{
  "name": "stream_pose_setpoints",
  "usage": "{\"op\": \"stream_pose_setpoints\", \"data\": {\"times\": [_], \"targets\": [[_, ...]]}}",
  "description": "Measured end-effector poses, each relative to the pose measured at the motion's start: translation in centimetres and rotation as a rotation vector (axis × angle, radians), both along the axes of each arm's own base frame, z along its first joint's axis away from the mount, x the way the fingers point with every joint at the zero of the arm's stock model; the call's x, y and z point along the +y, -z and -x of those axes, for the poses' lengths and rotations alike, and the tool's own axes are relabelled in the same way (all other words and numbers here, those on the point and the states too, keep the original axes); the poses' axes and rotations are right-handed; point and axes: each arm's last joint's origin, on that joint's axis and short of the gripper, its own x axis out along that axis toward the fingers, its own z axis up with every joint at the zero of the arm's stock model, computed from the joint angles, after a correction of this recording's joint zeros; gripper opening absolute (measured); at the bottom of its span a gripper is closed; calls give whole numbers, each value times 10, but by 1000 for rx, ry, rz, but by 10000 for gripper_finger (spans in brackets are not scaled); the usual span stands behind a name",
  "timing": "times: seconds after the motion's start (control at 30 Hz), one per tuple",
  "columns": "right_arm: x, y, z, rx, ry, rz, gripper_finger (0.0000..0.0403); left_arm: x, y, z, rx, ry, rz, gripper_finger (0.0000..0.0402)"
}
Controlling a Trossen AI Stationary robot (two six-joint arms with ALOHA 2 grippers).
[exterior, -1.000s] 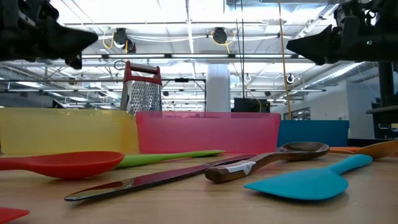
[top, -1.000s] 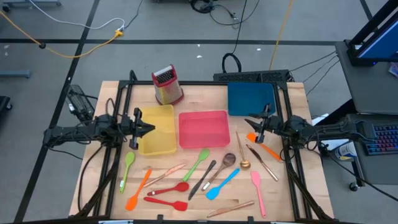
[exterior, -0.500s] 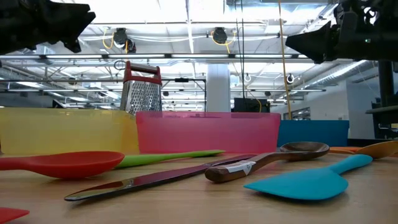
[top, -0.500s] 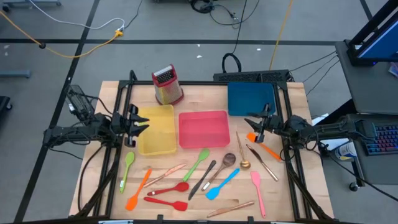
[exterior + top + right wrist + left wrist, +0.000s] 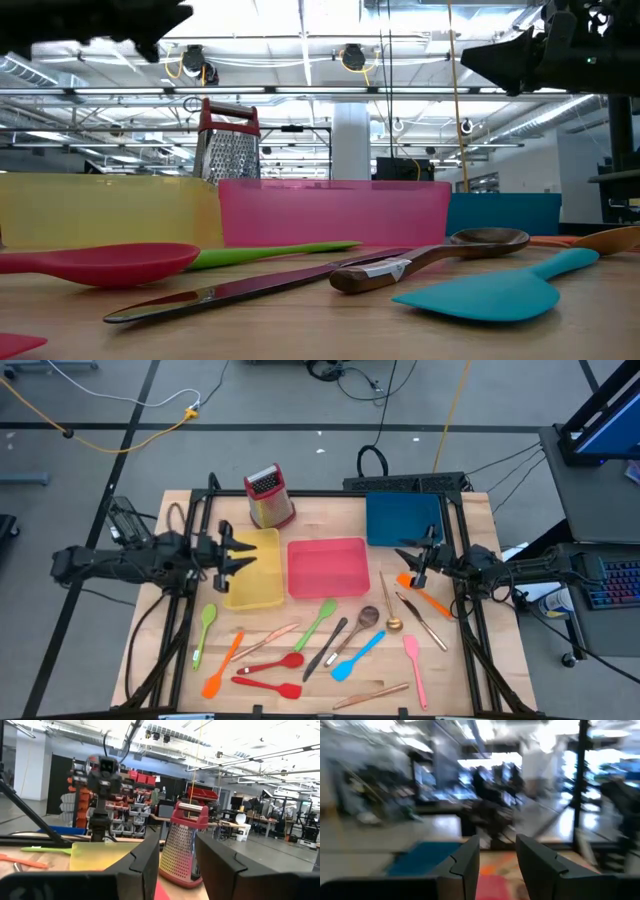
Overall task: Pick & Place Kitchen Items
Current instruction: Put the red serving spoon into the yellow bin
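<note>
L gripper (image 5: 243, 555) above yellow tray (image 5: 254, 585), fingers apart w/ nothing between; R gripper (image 5: 402, 561) by blue tray (image 5: 403, 520), fingers apart too; utensils (image 5: 330, 643) lie on table (image 5: 330, 510) in front of trays

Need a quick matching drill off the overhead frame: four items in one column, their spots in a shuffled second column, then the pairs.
Items
1. box grater
2. blue tray
3. pink spatula
4. left tool

Places
A. lying near the table's front right, among the utensils
B. over the yellow tray
C. standing at the table's back edge, behind the yellow and pink trays
D. back right of the table, beside the pink tray

Pairs: 1-C, 2-D, 3-A, 4-B
</note>
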Motion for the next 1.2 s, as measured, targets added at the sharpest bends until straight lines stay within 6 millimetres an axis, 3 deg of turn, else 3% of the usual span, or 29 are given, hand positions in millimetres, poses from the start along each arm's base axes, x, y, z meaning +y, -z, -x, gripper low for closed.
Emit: {"op": "stream_pose_setpoints", "data": {"times": [0.23,0.43,0.93,1.2], "targets": [[0,6,-2,50,-16,-62,116,-30,-32,-45,204,123,-70,134],[0,10,-3,89,-16,-69,115,-52,-36,-73,396,18,-139,134],[0,17,-4,153,-20,-102,114,-100,3,-96,555,114,-87,134],[0,23,-4,216,-19,-107,113,-130,33,-107,643,100,77,134]]}}
